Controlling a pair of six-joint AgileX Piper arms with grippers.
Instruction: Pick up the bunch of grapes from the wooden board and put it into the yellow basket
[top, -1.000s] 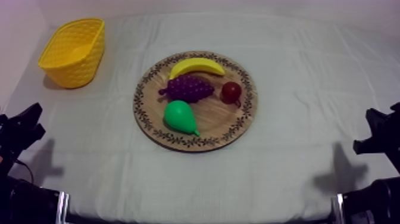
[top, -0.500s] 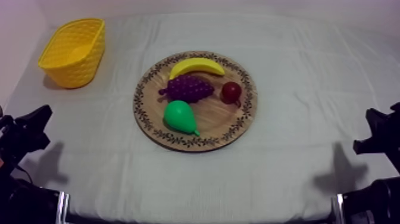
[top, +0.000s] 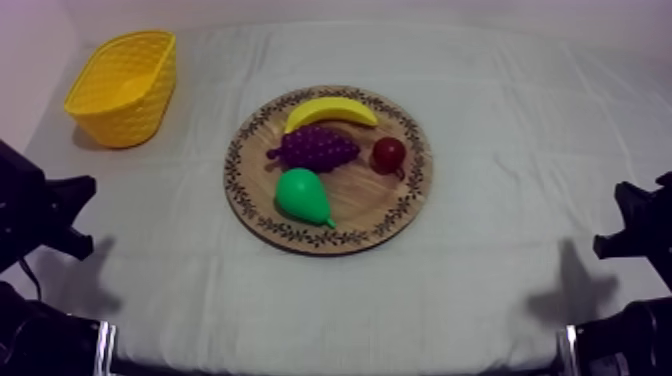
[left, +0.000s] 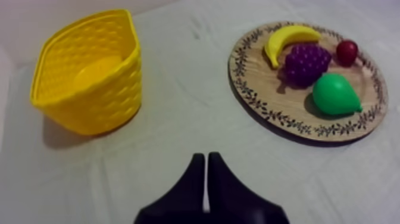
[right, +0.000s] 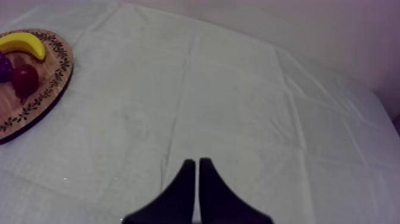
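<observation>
Grapes (top: 318, 147) lay on board (top: 365, 200) mid-table, with banana (top: 330, 110) just beyond, pear (top: 302, 196) nearer and red fruit (top: 389, 153) to right. Basket (top: 125, 85) sat far left, well apart from board. Left gripper (left: 206, 157) at near left, fingers pressed together, gripping nothing; its wrist view took in basket and whole board. Right gripper (right: 196, 161) at near right, likewise closed and empty over cloth (right: 238, 89); its wrist view caught board's edge with banana and red fruit.

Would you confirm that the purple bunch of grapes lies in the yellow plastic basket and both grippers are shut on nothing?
Not quite: the top view shows the purple bunch of grapes on the round wooden board, beside the yellow banana; the yellow plastic basket holds nothing. The left gripper and right gripper are indeed shut on nothing.
</observation>
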